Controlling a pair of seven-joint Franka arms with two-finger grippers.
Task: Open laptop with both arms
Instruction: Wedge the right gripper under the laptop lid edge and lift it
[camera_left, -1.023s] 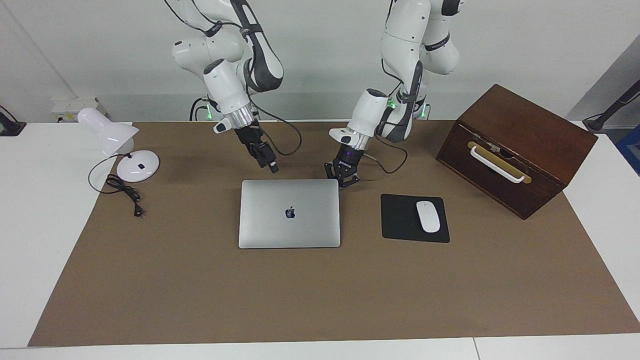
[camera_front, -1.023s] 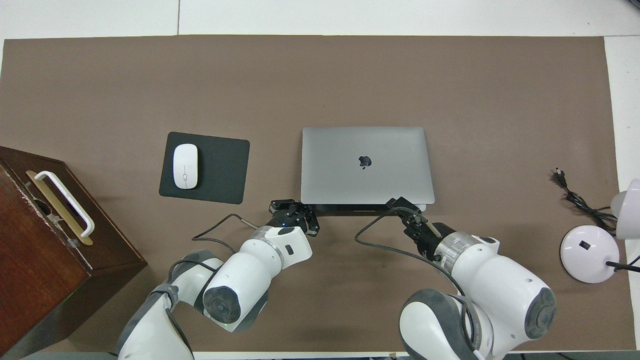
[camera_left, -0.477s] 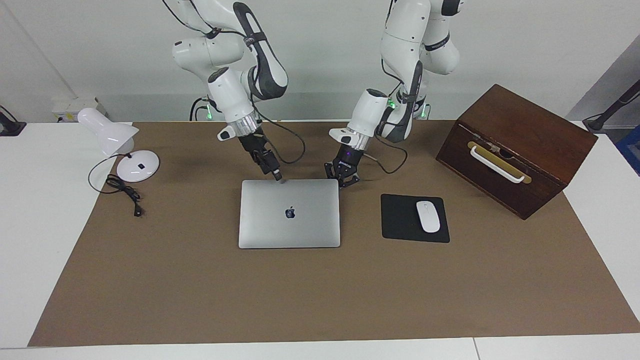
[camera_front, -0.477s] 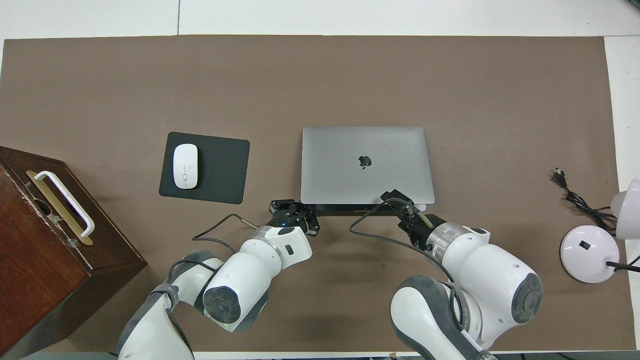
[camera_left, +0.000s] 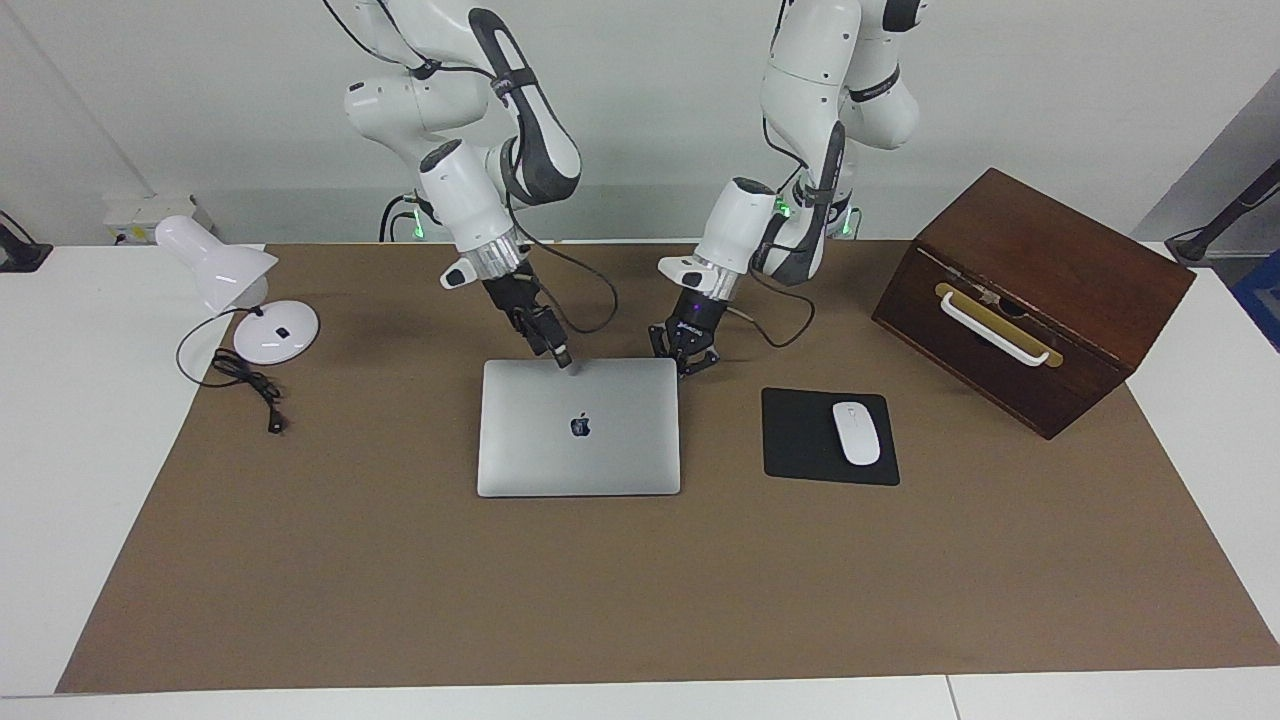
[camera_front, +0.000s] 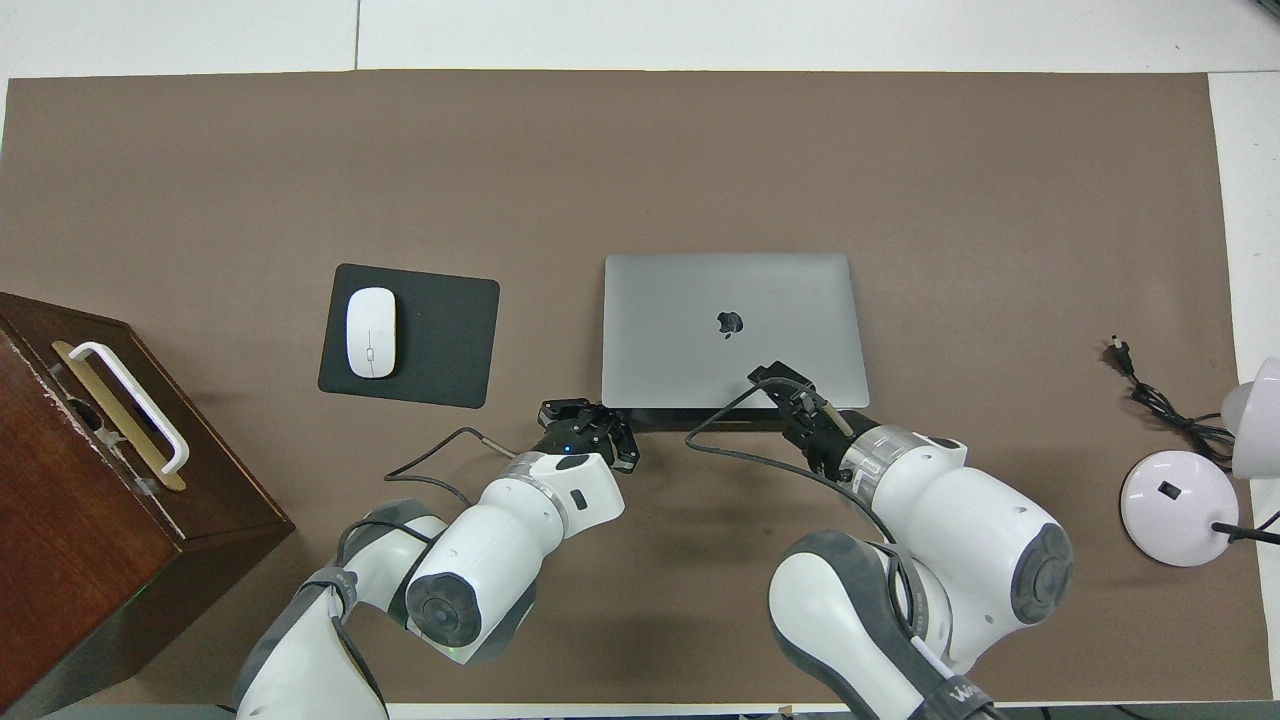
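Observation:
The silver-grey laptop (camera_left: 578, 427) lies closed and flat on the brown mat, its logo up; it also shows in the overhead view (camera_front: 735, 320). My right gripper (camera_left: 562, 360) is open, its tip down on or just over the lid's edge nearest the robots, near the middle; it shows in the overhead view (camera_front: 775, 378). My left gripper (camera_left: 685, 360) sits low at the laptop's corner nearest the robots, toward the left arm's end, and shows in the overhead view (camera_front: 592, 418). I cannot tell whether it touches the laptop.
A black mouse pad (camera_left: 800, 440) with a white mouse (camera_left: 856, 432) lies beside the laptop toward the left arm's end. A brown wooden box (camera_left: 1035, 295) with a white handle stands past it. A white desk lamp (camera_left: 240, 290) and its cord lie toward the right arm's end.
My right gripper has moved a little toward the laptop. The left arm and the laptop have not moved.

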